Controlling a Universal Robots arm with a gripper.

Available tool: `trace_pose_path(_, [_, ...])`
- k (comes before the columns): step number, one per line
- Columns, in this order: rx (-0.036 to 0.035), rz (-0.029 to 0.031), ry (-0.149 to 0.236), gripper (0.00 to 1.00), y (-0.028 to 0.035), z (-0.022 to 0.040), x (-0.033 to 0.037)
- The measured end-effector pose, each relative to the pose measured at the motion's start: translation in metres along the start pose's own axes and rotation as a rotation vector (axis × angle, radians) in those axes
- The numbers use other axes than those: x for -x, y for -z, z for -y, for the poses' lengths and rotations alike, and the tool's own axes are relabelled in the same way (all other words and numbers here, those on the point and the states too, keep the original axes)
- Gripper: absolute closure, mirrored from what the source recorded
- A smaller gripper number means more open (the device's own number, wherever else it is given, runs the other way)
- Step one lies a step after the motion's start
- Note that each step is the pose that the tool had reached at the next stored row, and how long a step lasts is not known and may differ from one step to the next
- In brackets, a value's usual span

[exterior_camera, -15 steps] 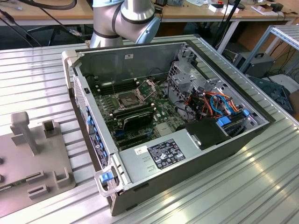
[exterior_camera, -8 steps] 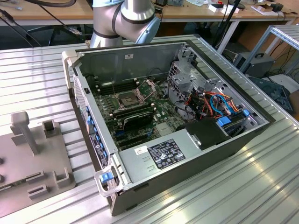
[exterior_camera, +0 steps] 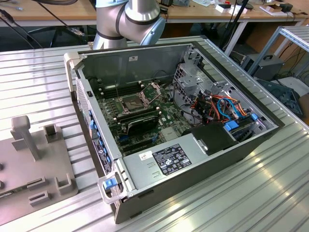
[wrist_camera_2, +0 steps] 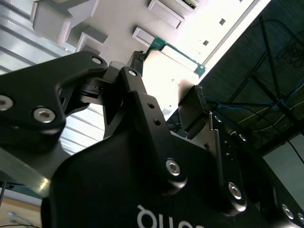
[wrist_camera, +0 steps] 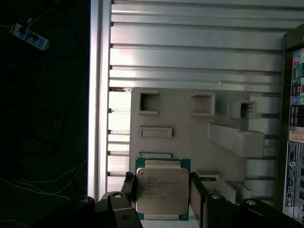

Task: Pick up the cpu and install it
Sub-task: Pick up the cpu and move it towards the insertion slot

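As a ribbed aluminium bench point(exterior_camera: 270, 193) carries the whole job, an open computer case point(exterior_camera: 203, 174) lies on its side at the centre of the exterior view, its motherboard facing up. At twelve o'clock from the case rises the grey Universal Robots arm point(exterior_camera: 130, 19). At about eight o'clock from the case sits a grey fixture tray point(exterior_camera: 48, 162) with raised blocks and slots.

Inside the case, near ten o'clock on the board, the dark square socket point(exterior_camera: 131, 102) has its hinged metal frame swung up, and no chip appears to be seated in it.

Over the tray, in the first wrist view, the black end effector point(wrist_camera: 162, 179) is closed on the cpu point(wrist_camera: 161, 194). Its fingers point(wrist_camera: 129, 187) press against two opposite edges of the silver-topped, green-rimmed chip. The cpu sits flat between them, metal lid toward the camera, with the tray's pockets spread beyond it. The chip has cleared the tray.

By this evidence the task is in its first half. The grasp looks made, with the cpu over the tray, well apart from the case. The carry across to the case, the seating in the socket and the closing of the frame all remain undone.
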State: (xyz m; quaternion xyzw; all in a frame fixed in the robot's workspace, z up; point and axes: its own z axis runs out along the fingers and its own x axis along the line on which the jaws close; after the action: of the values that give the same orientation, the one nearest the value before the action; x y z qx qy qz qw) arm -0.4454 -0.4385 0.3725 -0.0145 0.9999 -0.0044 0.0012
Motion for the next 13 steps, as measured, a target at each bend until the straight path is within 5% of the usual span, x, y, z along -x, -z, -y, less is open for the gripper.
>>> trace_pose_path(13, [0.0000, 0.0000, 0.000, 0.45, 0.0024, 0.0000, 0.0005])
